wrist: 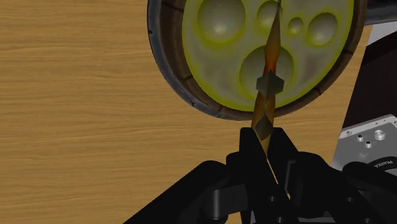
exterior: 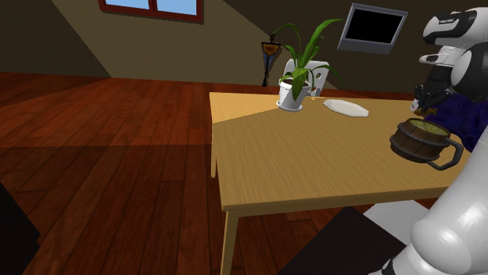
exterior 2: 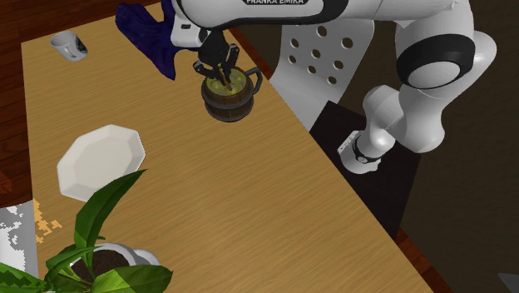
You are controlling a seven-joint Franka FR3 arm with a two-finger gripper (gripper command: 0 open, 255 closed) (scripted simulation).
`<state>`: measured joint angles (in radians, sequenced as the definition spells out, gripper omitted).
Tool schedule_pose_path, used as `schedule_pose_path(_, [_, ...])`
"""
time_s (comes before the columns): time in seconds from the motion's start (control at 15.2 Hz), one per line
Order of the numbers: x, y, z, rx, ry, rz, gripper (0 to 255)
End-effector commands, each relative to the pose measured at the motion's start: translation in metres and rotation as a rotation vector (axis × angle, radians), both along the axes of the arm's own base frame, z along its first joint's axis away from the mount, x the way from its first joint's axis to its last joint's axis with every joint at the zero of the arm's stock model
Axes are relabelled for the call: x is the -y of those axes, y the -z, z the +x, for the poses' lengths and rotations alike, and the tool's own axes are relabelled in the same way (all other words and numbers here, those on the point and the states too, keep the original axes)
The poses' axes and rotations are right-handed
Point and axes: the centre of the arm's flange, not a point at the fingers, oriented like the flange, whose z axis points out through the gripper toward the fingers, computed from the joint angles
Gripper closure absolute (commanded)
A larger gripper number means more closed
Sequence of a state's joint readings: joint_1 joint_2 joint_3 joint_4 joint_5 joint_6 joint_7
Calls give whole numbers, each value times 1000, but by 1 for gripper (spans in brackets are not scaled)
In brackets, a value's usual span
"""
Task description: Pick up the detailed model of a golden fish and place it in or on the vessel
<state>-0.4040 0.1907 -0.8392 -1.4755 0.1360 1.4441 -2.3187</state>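
Observation:
A thin golden-orange fish model [wrist: 267, 83] hangs edge-on between my black fingers, which are shut on its tail end. It hangs directly over the vessel, a dark wooden barrel-shaped mug [wrist: 172, 76] with a yellow-green bubbly filling. In the second exterior view my gripper [exterior 2: 220, 71] holds the fish [exterior 2: 223, 78] just above the mug's [exterior 2: 226, 98] mouth. In the shoulder view the mug [exterior: 421, 141] stands near the table's right edge, below my gripper [exterior: 426, 100].
On the wooden table [exterior: 313, 164] lie a white plate [exterior 2: 100, 160], a potted plant [exterior 2: 108, 260], a small white cup [exterior 2: 71, 46] and a dark blue cloth [exterior 2: 145, 33] beside the mug. A perforated chair [exterior 2: 320, 62] stands at the table's edge.

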Motion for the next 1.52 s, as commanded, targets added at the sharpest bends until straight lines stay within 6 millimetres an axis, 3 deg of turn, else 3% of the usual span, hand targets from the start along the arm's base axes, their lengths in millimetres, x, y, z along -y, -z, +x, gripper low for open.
schedule_pose_path(0.0, [0,-10,-1,0,0,0,255])
schedule_pose_path(0.33, [24,-13,-62,0,0,0,255])
schedule_pose_path(1.25, [24,60,-63,0,0,0,255])
schedule_pose_path(1.45, [24,60,-63,0,0,0,255])
